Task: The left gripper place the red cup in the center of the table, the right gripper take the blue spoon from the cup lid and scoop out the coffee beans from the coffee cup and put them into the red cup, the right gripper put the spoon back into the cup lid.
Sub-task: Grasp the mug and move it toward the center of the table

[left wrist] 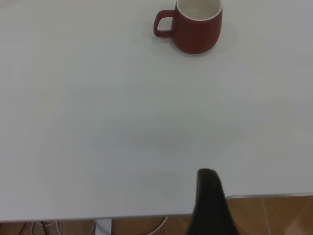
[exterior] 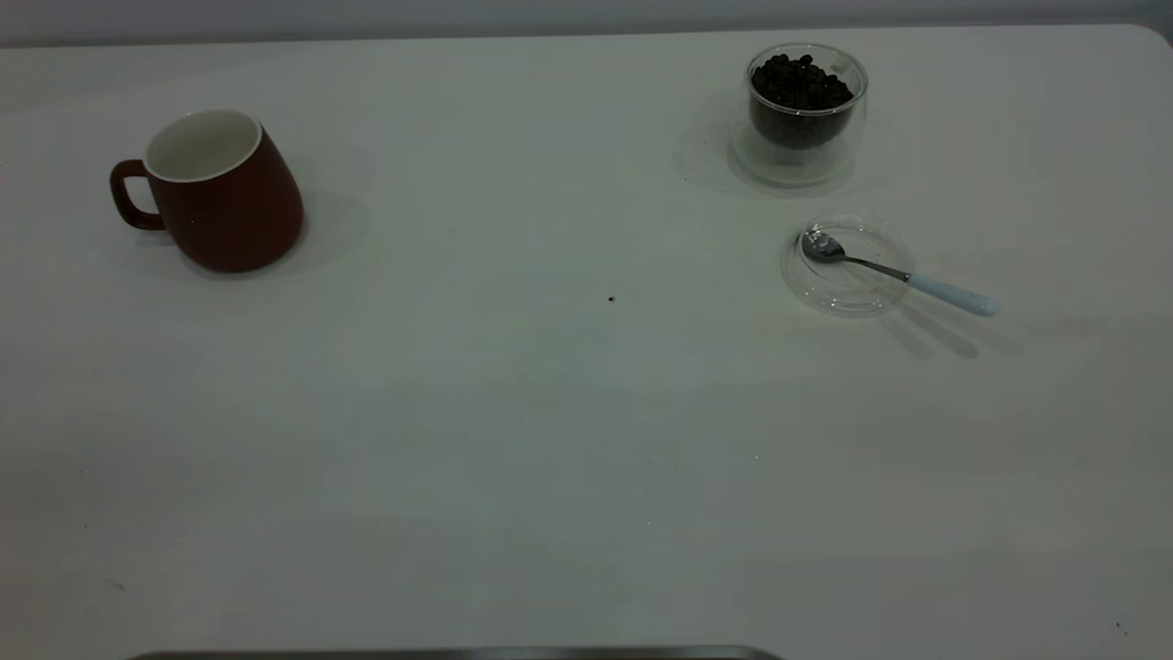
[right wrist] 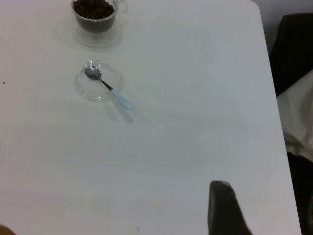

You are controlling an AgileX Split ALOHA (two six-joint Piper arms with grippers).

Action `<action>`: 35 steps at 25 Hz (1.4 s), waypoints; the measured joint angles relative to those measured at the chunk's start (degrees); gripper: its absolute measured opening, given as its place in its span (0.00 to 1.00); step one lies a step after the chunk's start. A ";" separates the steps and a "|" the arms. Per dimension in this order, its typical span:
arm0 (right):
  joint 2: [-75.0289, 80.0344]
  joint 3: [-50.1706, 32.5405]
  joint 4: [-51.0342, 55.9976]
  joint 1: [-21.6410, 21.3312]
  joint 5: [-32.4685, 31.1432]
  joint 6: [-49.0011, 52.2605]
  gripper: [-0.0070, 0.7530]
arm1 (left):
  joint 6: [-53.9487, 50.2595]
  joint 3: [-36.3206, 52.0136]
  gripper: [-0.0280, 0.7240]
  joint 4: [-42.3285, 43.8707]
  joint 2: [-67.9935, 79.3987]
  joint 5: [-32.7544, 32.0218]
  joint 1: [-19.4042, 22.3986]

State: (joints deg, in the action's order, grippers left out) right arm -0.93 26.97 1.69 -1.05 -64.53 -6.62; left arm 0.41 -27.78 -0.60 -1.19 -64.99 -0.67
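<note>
The red cup (exterior: 224, 192) stands upright at the table's (exterior: 513, 440) far left, not yet moved to the centre. At far right, one glass cup (exterior: 799, 115) holds the coffee beans (exterior: 800, 84); nearer lies one lid (exterior: 848, 266) with one spoon (exterior: 893, 273) resting in it. Nothing has begun. Of the left gripper only one dark fingertip shows in its wrist view, so whether it is apart or together cannot be told; the right is partly open.

A pale grey wall (exterior: 550, 16) runs behind the far edge of the large plain white tabletop (exterior: 550, 440). Below its near edge lies a reddish-brown wooden floor (left wrist: 279, 215) with white cables (left wrist: 49, 227). A dark chair-like shape (right wrist: 293, 49) stands beside the rounded corner.
</note>
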 joint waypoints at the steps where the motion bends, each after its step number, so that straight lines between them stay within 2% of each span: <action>1: 0.00 0.00 0.00 0.00 0.00 0.00 0.59 | -0.05 0.00 0.82 0.00 0.00 0.00 0.00; 9: 0.00 0.00 0.00 0.00 0.00 0.00 0.59 | -0.41 -1.06 0.82 0.00 1.46 0.00 0.00; 16: 0.00 0.00 0.00 0.00 0.00 0.00 0.59 | 0.83 -9.50 0.82 -0.05 20.07 1.90 0.00; 28: 0.00 0.00 0.00 0.00 0.00 0.00 0.59 | 16.90 -18.72 0.82 -0.12 57.79 16.98 0.00; 32: 0.00 0.00 0.00 0.00 0.00 0.00 0.59 | 22.67 -24.09 0.82 0.17 69.82 18.40 0.00; 35: 0.00 0.00 0.00 0.00 0.00 0.00 0.59 | 31.01 -29.15 0.82 0.26 79.06 18.81 0.00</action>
State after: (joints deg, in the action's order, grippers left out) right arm -0.93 26.97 1.69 -1.05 -64.53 -6.62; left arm 31.43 -56.94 -0.34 77.87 -46.18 -0.67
